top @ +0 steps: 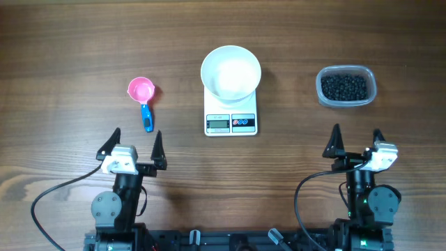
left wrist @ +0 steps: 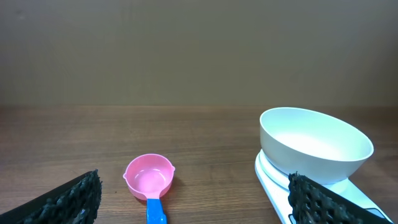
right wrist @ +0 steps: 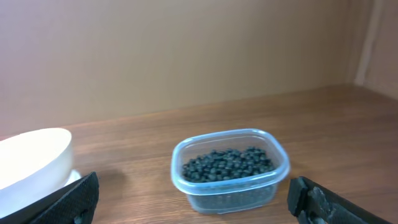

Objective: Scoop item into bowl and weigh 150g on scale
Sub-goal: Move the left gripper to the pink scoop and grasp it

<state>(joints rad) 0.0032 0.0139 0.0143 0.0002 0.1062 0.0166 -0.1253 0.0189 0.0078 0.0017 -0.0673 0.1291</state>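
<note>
Wooden counter [top: 70, 42]: white bowl [top: 231, 72] sits on scale [top: 231, 123], centre. Beads [top: 344, 86] in clear tub [top: 369, 97], right. Pink scoop [top: 141, 90] left. Left pincer [top: 136, 134], right pincer [top: 356, 131] both wide, empty. Imo grab blue handle [top: 147, 118] square, keep cup level.

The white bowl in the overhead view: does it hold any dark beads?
No, the white bowl on the scale looks empty inside; the dark beads sit in the clear tub.

left pincer [top: 136, 136]: white housing, black frame
right pincer [top: 357, 132]: we see the same build
fingers [left wrist: 68, 200]: black, pointed, knurled faces
arms [top: 111, 206]: black, grey round joint discs
cables [top: 66, 183]: black, one per arm
</note>
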